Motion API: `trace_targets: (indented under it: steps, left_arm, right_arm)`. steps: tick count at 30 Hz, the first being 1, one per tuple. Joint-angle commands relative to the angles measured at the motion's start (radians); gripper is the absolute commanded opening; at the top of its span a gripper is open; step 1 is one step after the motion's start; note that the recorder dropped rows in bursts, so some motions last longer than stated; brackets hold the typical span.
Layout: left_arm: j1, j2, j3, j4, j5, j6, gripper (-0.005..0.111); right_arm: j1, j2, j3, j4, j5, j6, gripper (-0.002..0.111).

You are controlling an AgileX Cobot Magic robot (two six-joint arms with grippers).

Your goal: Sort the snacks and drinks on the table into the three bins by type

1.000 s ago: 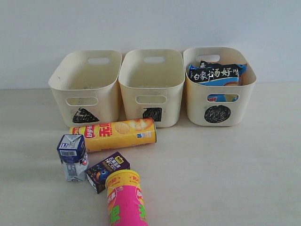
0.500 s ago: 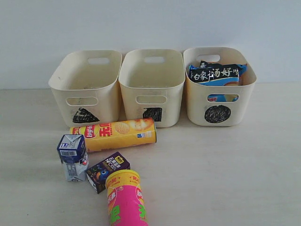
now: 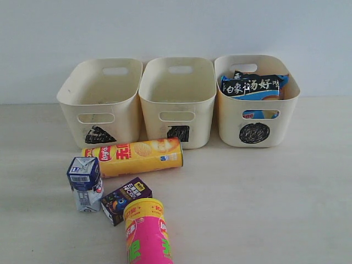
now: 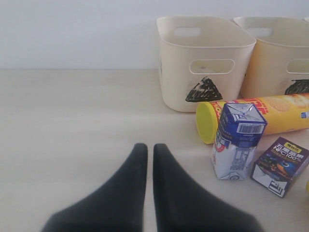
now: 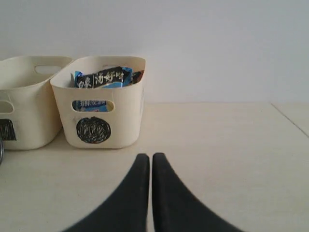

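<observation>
My left claw and right claw are pinched closed, empty. The left is nearer the upright blue-and-white carton, just beside the yellow-orange Lay's tube.

Seems a lab test bench: plain whitish wall, pale wood-grain table, three cream bins with hand-scribbled black shapes.
</observation>
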Motion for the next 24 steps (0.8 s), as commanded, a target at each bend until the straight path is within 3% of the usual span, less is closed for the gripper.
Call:
trace_targets:
  steps: [1, 8, 11, 24]
  left_arm:
    - [0.003, -0.003, -0.004, -0.006, -0.003, -0.007, 0.004]
    - [0.003, -0.003, -0.004, -0.006, -0.003, -0.007, 0.004]
    - [0.003, -0.003, -0.004, -0.006, -0.003, -0.007, 0.004]
    - [0.003, -0.003, -0.004, -0.006, -0.003, -0.007, 0.004]
  right_arm:
    - [-0.003, -0.007, 0.024, -0.001, 0.001, 0.017, 0.0]
    - [-0.003, -0.007, 0.024, -0.008, 0.038, -0.002, 0.0]
    - [-0.003, -0.007, 0.024, -0.044, 0.137, -0.004, 0.0]
    - [-0.003, -0.007, 0.024, -0.049, 0.148, -0.002, 0.0]
